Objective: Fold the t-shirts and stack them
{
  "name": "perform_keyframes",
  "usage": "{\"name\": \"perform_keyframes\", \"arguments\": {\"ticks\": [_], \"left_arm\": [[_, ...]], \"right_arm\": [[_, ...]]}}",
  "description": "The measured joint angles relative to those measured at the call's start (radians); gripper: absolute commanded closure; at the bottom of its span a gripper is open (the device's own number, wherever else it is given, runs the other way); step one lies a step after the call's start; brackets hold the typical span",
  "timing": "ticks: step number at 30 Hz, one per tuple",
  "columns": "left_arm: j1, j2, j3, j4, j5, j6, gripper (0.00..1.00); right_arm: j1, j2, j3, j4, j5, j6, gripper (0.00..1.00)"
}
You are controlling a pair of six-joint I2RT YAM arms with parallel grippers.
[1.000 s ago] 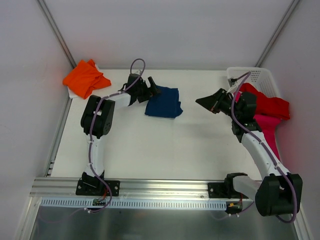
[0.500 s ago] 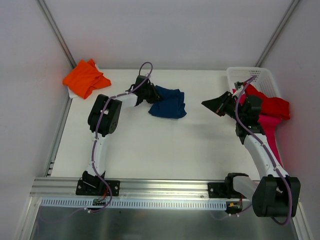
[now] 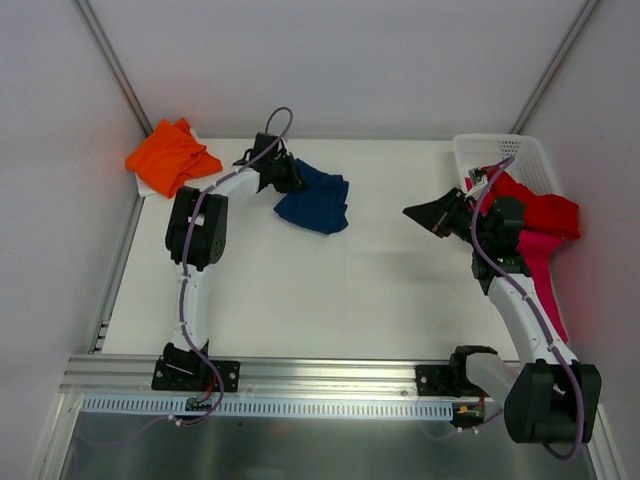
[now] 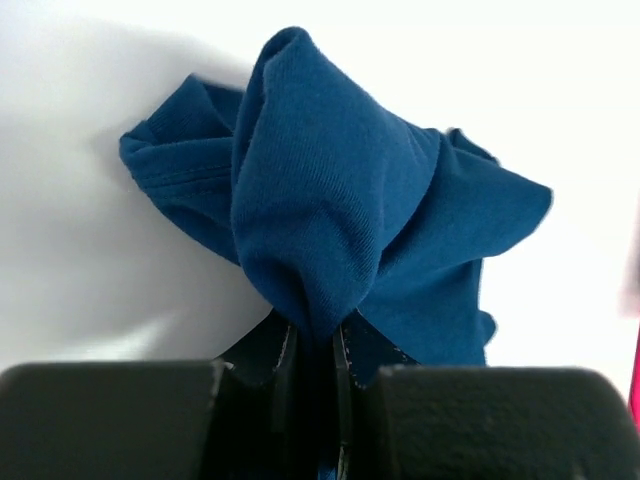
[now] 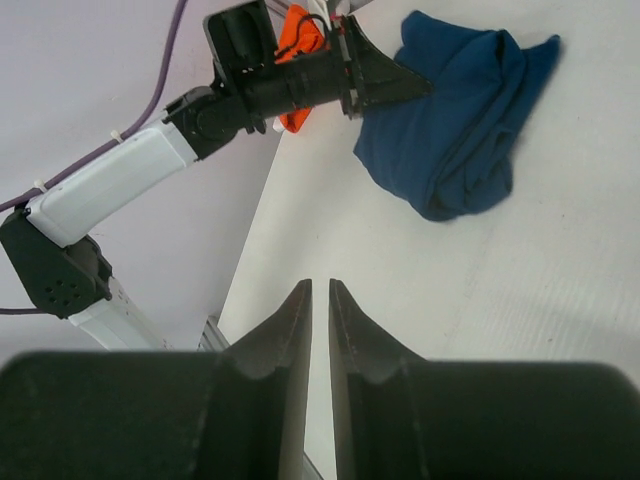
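Four shirts in all: one navy shirt (image 3: 315, 203), one orange shirt (image 3: 172, 156), one red shirt (image 3: 545, 210), one pink shirt (image 3: 545, 270). One white mesh basket (image 3: 520, 152). One table (image 3: 330, 290). Two arms, a left arm (image 3: 195, 230) and a right arm (image 3: 525, 310), with two grippers, the left gripper (image 3: 297, 183) and the right gripper (image 3: 418, 213), two fingers apiece. Two purple cables (image 3: 280, 125), one along each arm. One white scrap (image 3: 147, 186) under the orange shirt, too little showing to name.
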Motion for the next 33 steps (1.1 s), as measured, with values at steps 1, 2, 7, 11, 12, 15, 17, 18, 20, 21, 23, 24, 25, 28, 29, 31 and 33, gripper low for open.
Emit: {"name": "perform_keyframes", "arguments": {"ticks": [1, 2, 7, 11, 12, 15, 17, 18, 20, 21, 23, 24, 25, 28, 29, 31, 33], "left_arm": [[0.014, -0.001, 0.017, -0.017, 0.0, 0.017, 1.0], [0.034, -0.003, 0.037, -0.037, 0.0, 0.042, 1.0], [0.109, -0.004, 0.166, -0.163, -0.027, 0.156, 1.0], [0.145, -0.004, 0.272, -0.242, -0.076, 0.253, 1.0], [0.153, -0.004, 0.29, -0.254, -0.086, 0.274, 1.0], [0.18, -0.004, 0.314, -0.282, -0.105, 0.317, 1.0], [0.209, -0.003, 0.319, -0.3, -0.107, 0.335, 1.0], [0.226, -0.002, 0.323, -0.312, -0.108, 0.341, 1.0], [0.264, 0.002, 0.336, -0.335, -0.11, 0.351, 1.0], [0.277, 0.005, 0.347, -0.343, -0.114, 0.354, 1.0], [0.311, 0.014, 0.383, -0.356, -0.13, 0.36, 1.0], [0.325, 0.018, 0.401, -0.357, -0.136, 0.363, 1.0], [0.341, 0.019, 0.415, -0.357, -0.146, 0.364, 1.0], [0.381, 0.019, 0.457, -0.366, -0.175, 0.373, 1.0], [0.393, 0.019, 0.471, -0.369, -0.183, 0.379, 1.0], [0.412, 0.019, 0.496, -0.375, -0.188, 0.389, 1.0], [0.43, 0.019, 0.524, -0.383, -0.204, 0.407, 1.0]], "right_arm": [[0.0, -0.003, -0.002, 0.0, -0.001, 0.0, 0.86], [0.0, -0.005, -0.002, -0.003, -0.002, 0.0, 0.86], [-0.019, -0.027, -0.017, -0.002, -0.004, 0.0, 0.86], [-0.036, -0.047, -0.046, -0.003, -0.005, -0.001, 0.86], [-0.04, -0.051, -0.053, -0.004, -0.005, -0.002, 0.86], [-0.05, -0.066, -0.079, -0.004, -0.004, -0.003, 0.86], [-0.055, -0.082, -0.097, -0.005, -0.004, -0.005, 0.86], [-0.056, -0.089, -0.104, -0.006, -0.005, -0.006, 0.86], [-0.058, -0.099, -0.113, -0.006, -0.005, -0.013, 0.86], [-0.059, -0.1, -0.116, -0.006, -0.006, -0.016, 0.86], [-0.063, -0.1, -0.118, -0.006, -0.006, -0.02, 0.86], [-0.065, -0.1, -0.12, -0.006, -0.006, -0.022, 0.86], [-0.068, -0.1, -0.121, -0.006, -0.006, -0.024, 0.87], [-0.07, -0.1, -0.131, -0.004, -0.006, -0.027, 0.86], [-0.071, -0.1, -0.134, -0.006, -0.006, -0.028, 0.87], [-0.071, -0.1, -0.138, -0.006, -0.006, -0.031, 0.86], [-0.071, -0.095, -0.142, -0.004, -0.006, -0.031, 0.87]]}}
